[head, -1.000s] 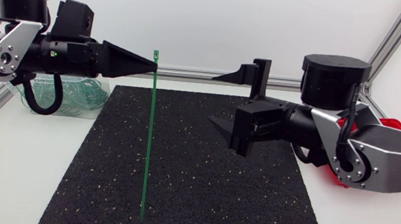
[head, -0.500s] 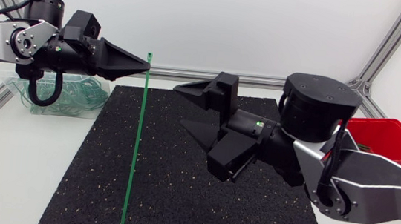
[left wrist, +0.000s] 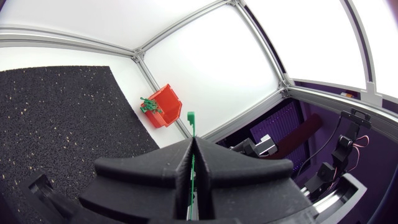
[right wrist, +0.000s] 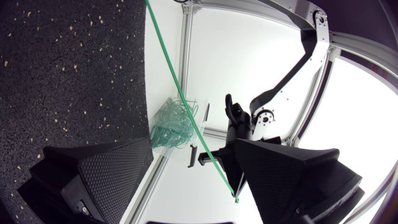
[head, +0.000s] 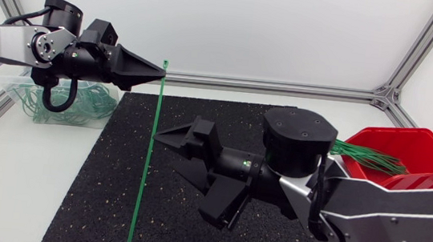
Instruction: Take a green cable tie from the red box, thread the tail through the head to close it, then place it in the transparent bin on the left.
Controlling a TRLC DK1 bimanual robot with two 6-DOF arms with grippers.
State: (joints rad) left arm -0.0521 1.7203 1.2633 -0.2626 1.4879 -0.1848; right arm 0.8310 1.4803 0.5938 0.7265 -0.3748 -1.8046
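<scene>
Overhead, the left arm [head: 23, 43] comes in from the upper left of the frame, and the left jaws are closed on the green cable tie [head: 146, 162] just below its head. The tie hangs almost straight down the frame over the black mat [head: 115, 167], its tail ending near the mat's lower left corner. In the left wrist view the tie's head [left wrist: 191, 117] pokes out past the pinched jaws.

The right arm [head: 384, 211] enters from the lower right. The right jaws stand wide open at mid-frame, just right of the tie, with the upper tip close to it. From the right wrist view the tie crosses ahead of the gap between the spread fingers [right wrist: 99, 168].

The red box [head: 430, 156], at the right edge on the white counter [head: 16, 189], holds more green ties [head: 370, 157]. The clear bin [head: 21, 100] sits at the upper left, under the left arm.
</scene>
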